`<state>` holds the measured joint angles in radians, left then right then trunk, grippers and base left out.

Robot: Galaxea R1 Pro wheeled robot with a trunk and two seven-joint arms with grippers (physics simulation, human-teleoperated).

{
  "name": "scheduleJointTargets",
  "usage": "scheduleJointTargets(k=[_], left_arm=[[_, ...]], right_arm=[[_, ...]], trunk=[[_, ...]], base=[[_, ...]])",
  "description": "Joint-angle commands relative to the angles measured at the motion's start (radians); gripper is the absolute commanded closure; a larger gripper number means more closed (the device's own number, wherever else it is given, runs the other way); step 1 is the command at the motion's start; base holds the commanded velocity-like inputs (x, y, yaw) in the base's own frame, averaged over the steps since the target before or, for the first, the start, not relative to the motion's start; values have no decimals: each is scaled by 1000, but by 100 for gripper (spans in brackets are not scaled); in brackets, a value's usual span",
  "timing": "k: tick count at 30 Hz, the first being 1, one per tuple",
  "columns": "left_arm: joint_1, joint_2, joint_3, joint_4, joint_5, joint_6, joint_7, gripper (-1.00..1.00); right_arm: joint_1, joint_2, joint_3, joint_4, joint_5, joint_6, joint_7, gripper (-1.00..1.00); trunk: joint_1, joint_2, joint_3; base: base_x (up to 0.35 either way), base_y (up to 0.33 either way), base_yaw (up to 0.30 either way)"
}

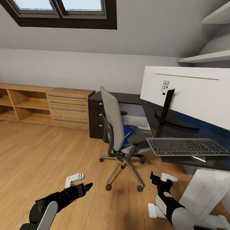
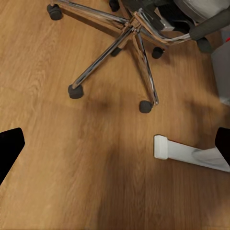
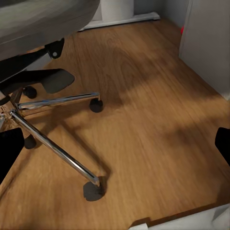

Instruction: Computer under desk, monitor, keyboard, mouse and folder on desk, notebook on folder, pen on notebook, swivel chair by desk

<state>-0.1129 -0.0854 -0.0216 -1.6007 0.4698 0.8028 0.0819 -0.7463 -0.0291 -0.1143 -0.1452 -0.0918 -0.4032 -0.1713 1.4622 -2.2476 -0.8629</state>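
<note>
The swivel chair (image 1: 119, 129) stands at the frame's centre on the wooden floor (image 1: 41, 151), just left of the desk (image 1: 152, 114), with the folder (image 1: 129, 134) on its seat. On the desk at right, the keyboard (image 1: 188, 147) lies in front of the monitor (image 1: 194, 92). At the bottom, the left claw (image 1: 79, 184) and right claw (image 1: 163, 178) hover with fingers spread, holding nothing.

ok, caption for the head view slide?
Swivel chair holding the blue folder beside the desk; keyboard and monitor on top.
</note>
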Motion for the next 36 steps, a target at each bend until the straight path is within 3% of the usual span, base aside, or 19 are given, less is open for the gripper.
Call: scheduleJointTargets(k=[1, 8, 36], left_arm=[[-1, 1, 0, -1, 10, 4, 9, -100], [-1, 18, -1, -1, 10, 3, 9, -100], [-1, 22, -1, 0, 9, 1, 9, -100]], right_arm=[[-1, 0, 1, 1, -9, -5, 3, -100], [-1, 0, 4, 0, -6, -5, 3, -100], [-1, 0, 9, -3, -7, -9, -5, -100]], trunk=[[0, 0, -1], [0, 0, -1], [0, 0, -1]], base=[[0, 5, 0], [132, 188, 0], [111, 29, 0]])
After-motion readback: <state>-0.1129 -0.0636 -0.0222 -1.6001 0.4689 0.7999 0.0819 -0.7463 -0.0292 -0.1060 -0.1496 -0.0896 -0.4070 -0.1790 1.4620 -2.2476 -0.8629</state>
